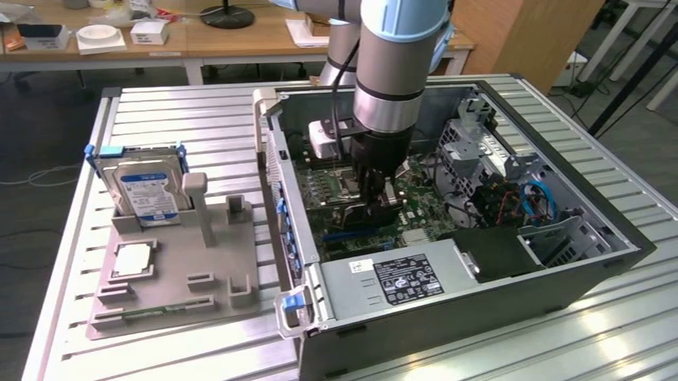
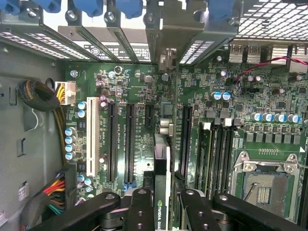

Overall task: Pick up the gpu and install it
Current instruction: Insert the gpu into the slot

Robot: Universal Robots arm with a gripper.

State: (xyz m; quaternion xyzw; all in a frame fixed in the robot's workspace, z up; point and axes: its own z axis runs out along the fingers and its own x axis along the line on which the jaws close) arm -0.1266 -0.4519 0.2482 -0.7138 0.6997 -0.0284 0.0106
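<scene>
The gpu [image 2: 161, 159], a thin black card seen edge-on with a green logo on it, runs from between my fingers [image 2: 139, 207] toward the case's rear slot openings. My gripper [image 2: 162, 211] is shut on it. The card stands upright over the green motherboard [image 2: 120, 82], between two long black expansion slots [image 2: 130, 144]. Whether it sits in a slot I cannot tell. In the exterior view my gripper [image 1: 376, 198] reaches straight down into the open computer case [image 1: 593, 230], with the dark gpu [image 1: 364, 216] under it just above the board.
A grey power supply [image 1: 398, 278] fills the case's near corner. Cable bundles [image 2: 38, 96] lie beside the board, and an empty processor socket [image 2: 262, 185] is close to the card. Outside the case, a grey fixture [image 1: 180, 294] holds a hard drive [image 1: 148, 190] and a memory stick [image 1: 148, 313].
</scene>
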